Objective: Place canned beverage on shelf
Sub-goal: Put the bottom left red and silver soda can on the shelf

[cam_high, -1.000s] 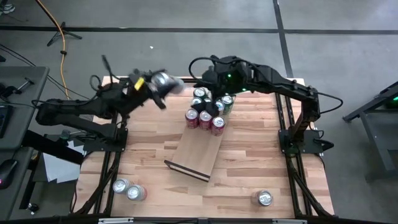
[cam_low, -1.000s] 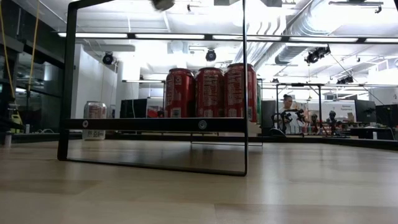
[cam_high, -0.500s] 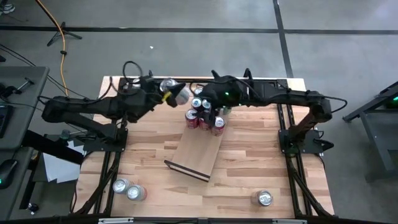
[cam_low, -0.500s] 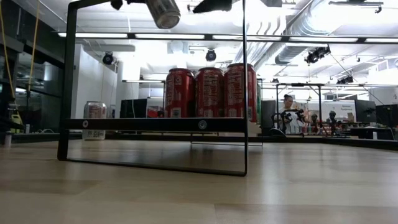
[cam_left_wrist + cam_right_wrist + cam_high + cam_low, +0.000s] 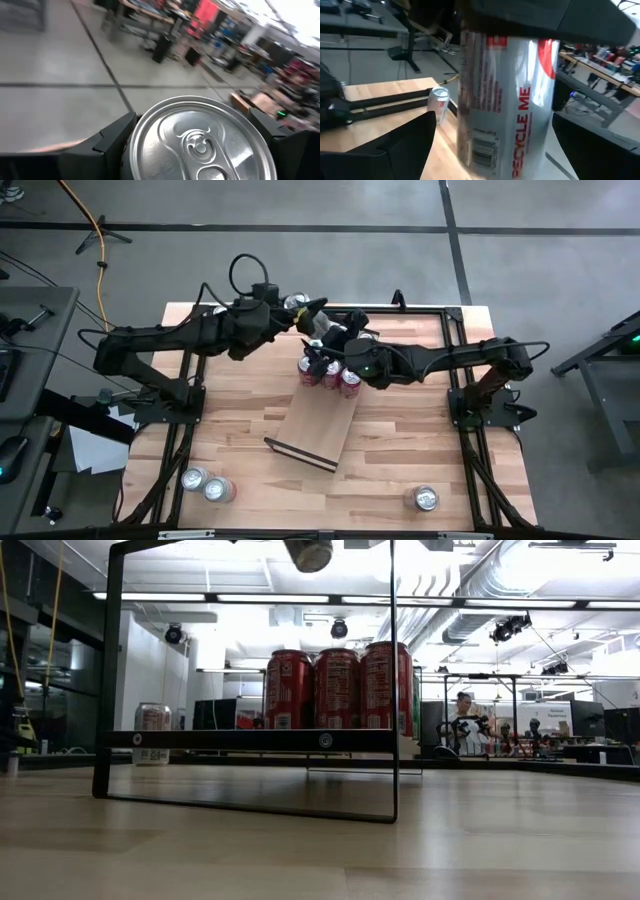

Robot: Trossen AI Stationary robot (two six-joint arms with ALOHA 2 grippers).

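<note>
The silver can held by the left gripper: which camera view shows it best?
The right wrist view: the silver can fills the frame, side and print visible. The left wrist view shows only its top between the left gripper's fingers. The high view shows it small, the low view only its end at the picture's top edge.

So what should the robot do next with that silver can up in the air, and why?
Probably close the right fingers on the silver can: they stand open on either side of it, while the left fingers hold it aloft.
</note>
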